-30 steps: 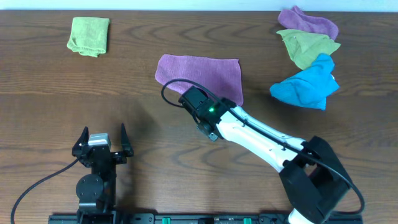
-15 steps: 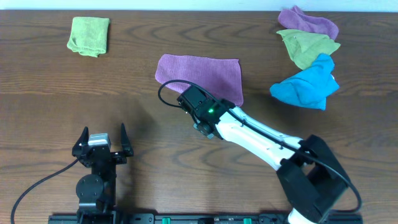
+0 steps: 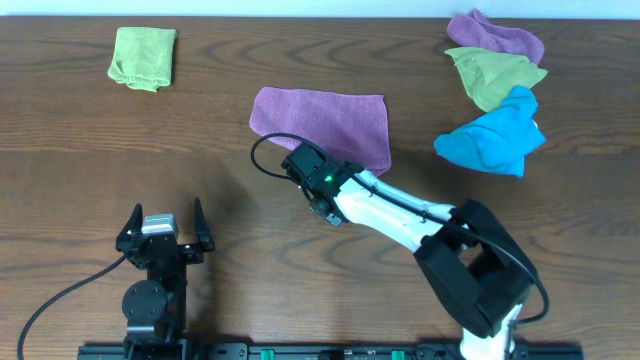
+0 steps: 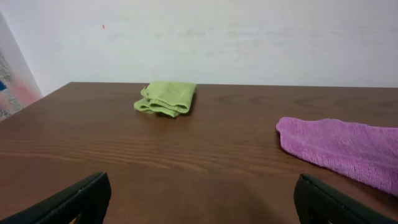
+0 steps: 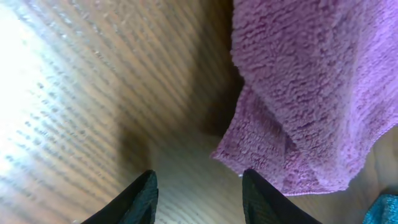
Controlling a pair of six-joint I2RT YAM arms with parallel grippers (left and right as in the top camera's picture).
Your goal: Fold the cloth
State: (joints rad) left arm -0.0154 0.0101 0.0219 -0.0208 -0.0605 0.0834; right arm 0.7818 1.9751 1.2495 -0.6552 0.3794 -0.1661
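The cloth lies flat in the middle of the table, closer to the far edge. The right gripper hangs just over the cloth's near edge, by its near right corner. Its fingers are partly apart and hold nothing; we see only bare wood between them. The left gripper sits by the near edge, well apart from the cloth. Its fingers are spread wide and hold nothing.

What could go wrong? At this corner the cloth looks like two layers, one on top of the other. If the fingers close too soon, we think they will pinch air or scrape the wood. If they catch only the top layer, the fold could come out crooked. A pull along the table, not up, could bunch the cloth.

Other things are around. A blue cloth lies near the cloth's right side, so a wide swing could bump it. Behind it, by the far right corner, lie a green cloth and a violet cloth. A folded lime-green cloth sits near the far left corner, well apart. Nothing lies on the cloth itself.
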